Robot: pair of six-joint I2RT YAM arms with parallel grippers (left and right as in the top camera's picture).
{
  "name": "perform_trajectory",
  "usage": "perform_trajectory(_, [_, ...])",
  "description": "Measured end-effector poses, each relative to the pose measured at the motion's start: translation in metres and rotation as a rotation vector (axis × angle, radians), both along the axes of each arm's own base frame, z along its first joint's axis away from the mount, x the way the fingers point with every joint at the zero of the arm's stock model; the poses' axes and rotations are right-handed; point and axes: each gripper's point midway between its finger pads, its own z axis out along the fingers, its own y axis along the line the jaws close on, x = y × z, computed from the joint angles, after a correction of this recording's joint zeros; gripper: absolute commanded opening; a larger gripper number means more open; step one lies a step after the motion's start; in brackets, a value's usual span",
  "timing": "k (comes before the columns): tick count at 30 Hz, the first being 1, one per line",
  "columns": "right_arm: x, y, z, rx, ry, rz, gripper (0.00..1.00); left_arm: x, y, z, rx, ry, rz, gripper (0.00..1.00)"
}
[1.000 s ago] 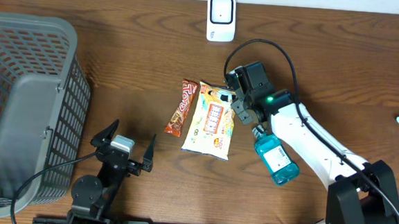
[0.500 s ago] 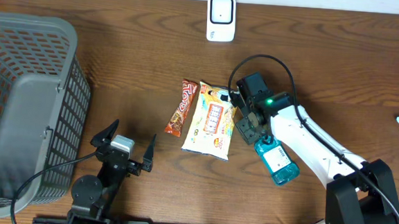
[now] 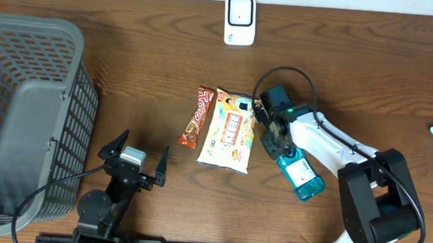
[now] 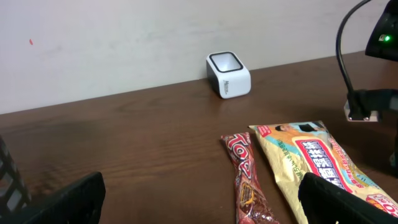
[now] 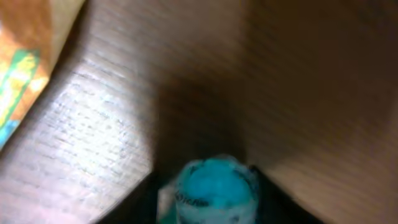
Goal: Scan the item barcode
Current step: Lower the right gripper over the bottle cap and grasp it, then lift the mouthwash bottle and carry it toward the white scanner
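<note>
Centring on the bottle (image 3: 301,176) neck matters: the right gripper (image 3: 279,144) straddles its teal cap, but I cannot tell whether it grips. The bottle lies on the table beside the bag (image 3: 229,130), well apart from the scanner (image 3: 240,19). The left gripper (image 3: 143,146) gapes, empty.

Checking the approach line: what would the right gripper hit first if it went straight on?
The bottle: its teal cap lies right ahead of the right gripper, between the jaws. Blur hides whether they touch it.
</note>
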Motion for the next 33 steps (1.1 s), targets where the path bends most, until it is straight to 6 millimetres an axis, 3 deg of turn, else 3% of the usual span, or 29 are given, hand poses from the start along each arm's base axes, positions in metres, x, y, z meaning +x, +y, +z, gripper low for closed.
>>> perform_trajectory(14, [0.016, 0.007, 0.005, 0.038, -0.007, -0.067, 0.18, 0.000, 0.000, 0.000, 0.000, 0.000, 0.000, 0.99])
perform_trajectory(22, [0.062, 0.038, 0.053, 0.149, -0.112, -0.065, 0.18, 0.000, 0.000, 0.000, 0.000, -0.001, 0.000, 0.99])
perform_trajectory(33, [0.090, 0.050, 0.100, 0.197, -0.190, -0.071, 0.20, 0.000, 0.000, 0.000, 0.000, -0.001, 0.000, 0.99])
